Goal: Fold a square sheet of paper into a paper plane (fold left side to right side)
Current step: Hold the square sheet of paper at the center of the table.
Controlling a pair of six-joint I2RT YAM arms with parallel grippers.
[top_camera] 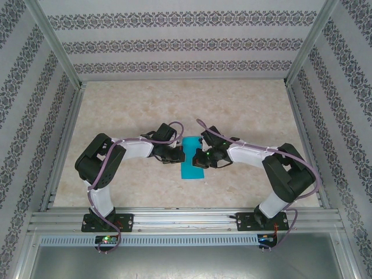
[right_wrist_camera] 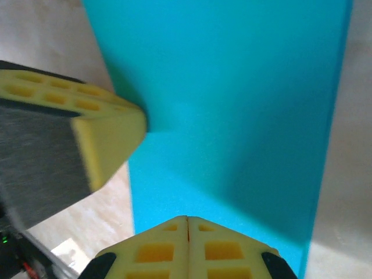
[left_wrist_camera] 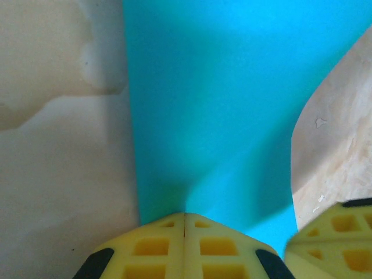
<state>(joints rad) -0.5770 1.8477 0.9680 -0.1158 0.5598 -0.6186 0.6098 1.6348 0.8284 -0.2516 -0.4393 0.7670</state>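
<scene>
The square sheet of paper (top_camera: 192,171) lies on the table as a narrow teal-blue rectangle, folded double, between the two arms. My left gripper (top_camera: 179,153) is shut, and its yellow tips rest on the paper's left part (left_wrist_camera: 215,104) with nothing held between them. My right gripper (top_camera: 201,158) is shut too, its tips (right_wrist_camera: 187,218) pressed down on the paper (right_wrist_camera: 232,104) from the other side. The left wrist view has my right gripper's fingers (left_wrist_camera: 331,238) at the lower right. In the right wrist view, a left finger (right_wrist_camera: 107,131) touches the paper's left edge.
The table top (top_camera: 133,110) is beige with a marble pattern. Patterned walls (top_camera: 174,40) close it in at the back and on both sides. An aluminium rail (top_camera: 186,221) carrying both arm bases runs along the near edge.
</scene>
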